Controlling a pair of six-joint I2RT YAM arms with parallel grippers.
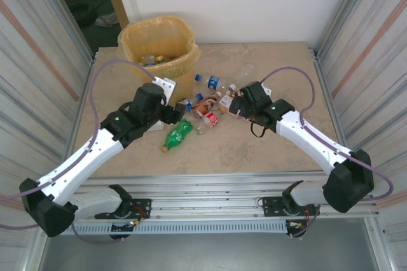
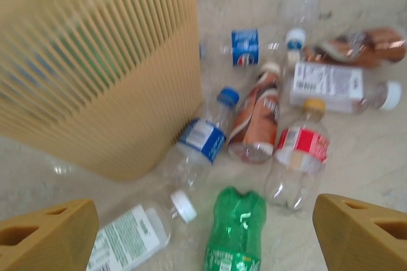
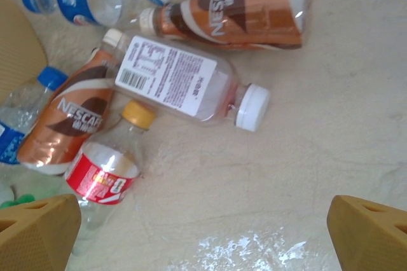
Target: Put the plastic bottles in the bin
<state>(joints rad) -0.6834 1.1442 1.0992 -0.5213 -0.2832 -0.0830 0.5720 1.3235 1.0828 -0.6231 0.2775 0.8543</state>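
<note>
The left gripper (image 2: 203, 236) and right gripper (image 3: 203, 233) are seen spread wide, nothing held. Nearest, the green bottle (image 2: 236, 226) is laid on the table (image 3: 305, 156): judged empty, light, slippery and easily crushed, best taken across its middle. Beyond, more plastic bottles (image 3: 178, 80) are scattered beside the bin (image 2: 95, 74).

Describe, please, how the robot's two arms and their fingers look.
The left arm and right arm have white links with black joints and black bases, and each carries a small green light. A lilac cable loops along each arm. The left fingers and right fingers are ochre, blocky wedges with recessed faces.
</note>
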